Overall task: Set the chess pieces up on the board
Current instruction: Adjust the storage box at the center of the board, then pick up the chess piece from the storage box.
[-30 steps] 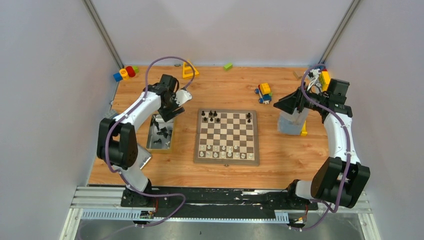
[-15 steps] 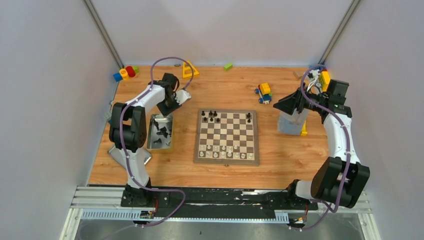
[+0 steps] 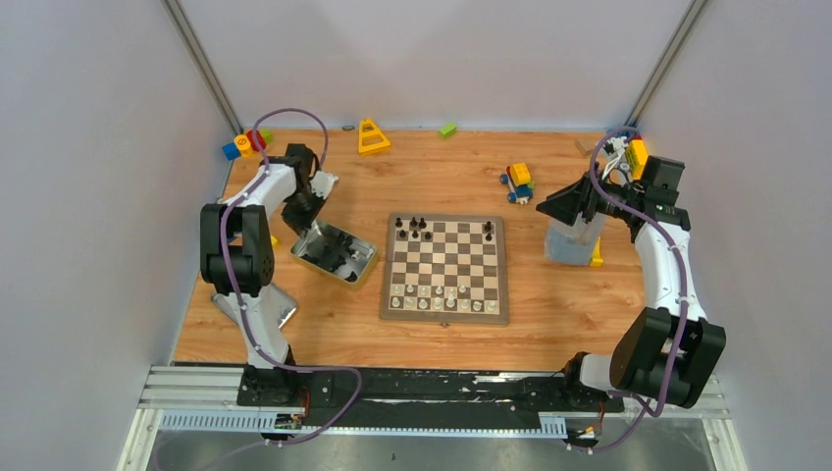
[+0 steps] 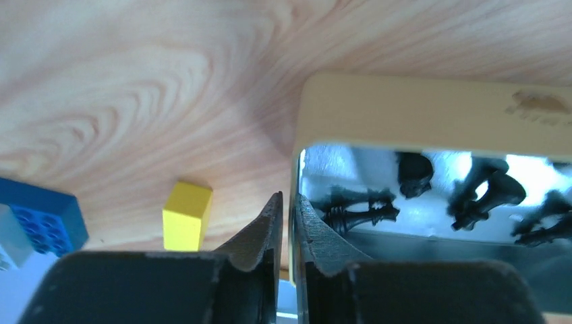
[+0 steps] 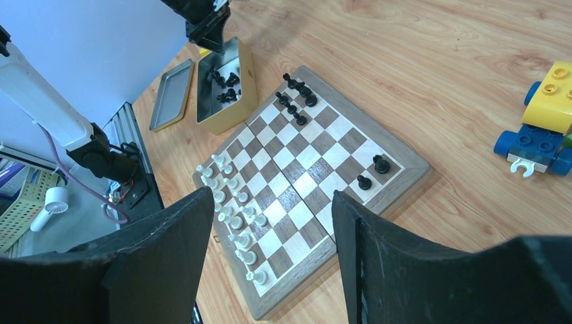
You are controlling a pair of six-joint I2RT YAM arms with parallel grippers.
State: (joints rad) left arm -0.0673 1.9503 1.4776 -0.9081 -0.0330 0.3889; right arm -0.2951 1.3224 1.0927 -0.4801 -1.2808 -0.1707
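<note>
The board [image 3: 444, 319] lies mid-table, also seen in the right wrist view [image 5: 405, 169]. Pale chess pieces [image 3: 442, 299] fill its near rows, and a few black ones [image 3: 416, 229] stand on its far rows. More black pieces [image 3: 338, 250] lie inside the silver tin [image 3: 365, 265] left of the board. My left gripper [image 3: 306, 218] is shut on the tin's thin rim, one finger inside and one outside [image 4: 289, 199]; the tin's tan wall [image 4: 418, 111] and the fallen black pieces [image 4: 357, 209] show beyond. My right gripper [image 5: 271, 196] hangs open above the table right of the board, holding nothing.
The tin's flat lid [image 3: 280, 309] lies near the left arm's base. A yellow block [image 4: 187, 214] and a blue block [image 4: 47, 216] sit beside the tin. A toy car [image 3: 518, 183], a yellow triangle [image 3: 371, 137], a green block [image 3: 447, 129] and a grey box [image 3: 574, 240] stand around.
My left gripper closed on the tin's rim while the arm swung left. The tin turned and now lies at an angle, closer to the board. The right arm stayed still.
</note>
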